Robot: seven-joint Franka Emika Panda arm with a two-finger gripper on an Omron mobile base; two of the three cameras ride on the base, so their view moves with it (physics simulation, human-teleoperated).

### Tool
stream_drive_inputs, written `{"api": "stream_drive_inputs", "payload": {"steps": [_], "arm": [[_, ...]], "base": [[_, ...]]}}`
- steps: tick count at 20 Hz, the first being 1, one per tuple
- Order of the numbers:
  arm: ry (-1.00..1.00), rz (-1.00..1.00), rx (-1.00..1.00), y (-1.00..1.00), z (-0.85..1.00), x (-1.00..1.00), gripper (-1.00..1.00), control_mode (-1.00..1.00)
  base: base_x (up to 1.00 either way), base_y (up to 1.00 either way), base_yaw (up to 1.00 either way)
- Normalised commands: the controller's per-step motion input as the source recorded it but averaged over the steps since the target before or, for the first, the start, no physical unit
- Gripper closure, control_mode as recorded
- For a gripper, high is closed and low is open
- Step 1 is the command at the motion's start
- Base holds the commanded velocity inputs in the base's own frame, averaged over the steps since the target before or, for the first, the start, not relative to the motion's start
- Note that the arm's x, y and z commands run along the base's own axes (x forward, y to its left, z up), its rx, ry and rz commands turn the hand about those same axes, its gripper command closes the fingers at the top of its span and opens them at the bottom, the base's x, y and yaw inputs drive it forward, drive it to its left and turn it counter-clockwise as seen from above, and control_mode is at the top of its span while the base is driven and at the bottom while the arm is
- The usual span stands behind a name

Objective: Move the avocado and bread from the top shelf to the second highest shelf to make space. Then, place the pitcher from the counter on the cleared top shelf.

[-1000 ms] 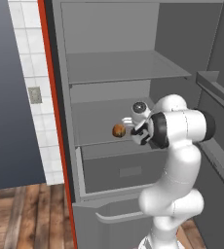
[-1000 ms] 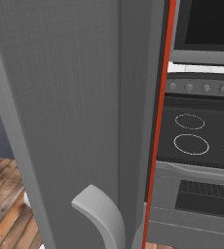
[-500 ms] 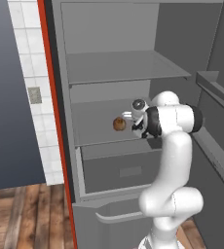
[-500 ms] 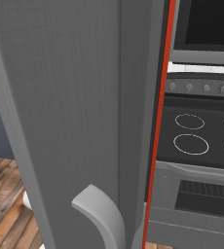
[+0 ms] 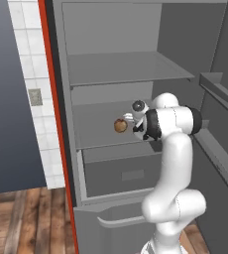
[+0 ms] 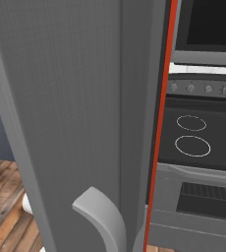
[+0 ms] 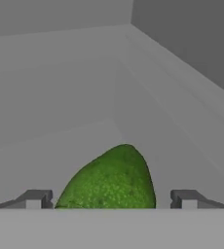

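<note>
The avocado lies on the second highest shelf [image 5: 93,134] of the open fridge. My gripper [image 5: 129,120] hovers at that shelf's level, just right of the avocado. In the hand view the green avocado [image 7: 111,180] sits between my fingertips [image 7: 36,198] with a gap on each side, and the gripper [image 7: 111,200] is open. Grey shelf and fridge walls stretch behind the avocado. The top shelf [image 5: 131,69] above is bare. The pitcher and the counter are out of view.
A boxy grey drawer [image 5: 123,173] sits under the second shelf. The open fridge door with its bin [image 5: 220,92] stands to the right of my arm. In the right base view, the grey door panel [image 6: 70,113] with a curved handle [image 6: 101,219] stands left of the stove [image 6: 203,140].
My hand has risen a little at the second shelf and the elbow has lifted. The avocado has shifted a little farther back on the shelf beside it.
</note>
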Motion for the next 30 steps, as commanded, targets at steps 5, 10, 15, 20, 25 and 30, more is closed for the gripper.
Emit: {"api": "stream_drive_inputs", "payload": {"steps": [5, 10, 15, 20, 25, 30], "arm": [[-0.01, -0.01, -0.01, 0.15, 0.22, -0.3, -1.0, -1.0], [-0.02, 0.0, -0.04, 0.34, 0.32, -0.6, -1.0, -1.0], [0.03, 0.0, -0.12, 0.62, 0.04, -0.48, -1.0, -1.0], [0.1, 0.02, -0.15, 0.83, 0.0, -0.24, -1.0, -1.0], [0.02, 0.05, -0.14, 0.78, 0.09, -0.54, -1.0, -1.0], [0.0, 0.0, -0.06, 0.23, 0.2, -0.69, -1.0, -1.0]], "base": [[0.0, 0.0, 0.0], [0.0, 0.0, 0.0], [0.0, 0.0, 0.0], [0.0, 0.0, 0.0], [0.0, 0.0, 0.0], [0.0, 0.0, 0.0]]}}
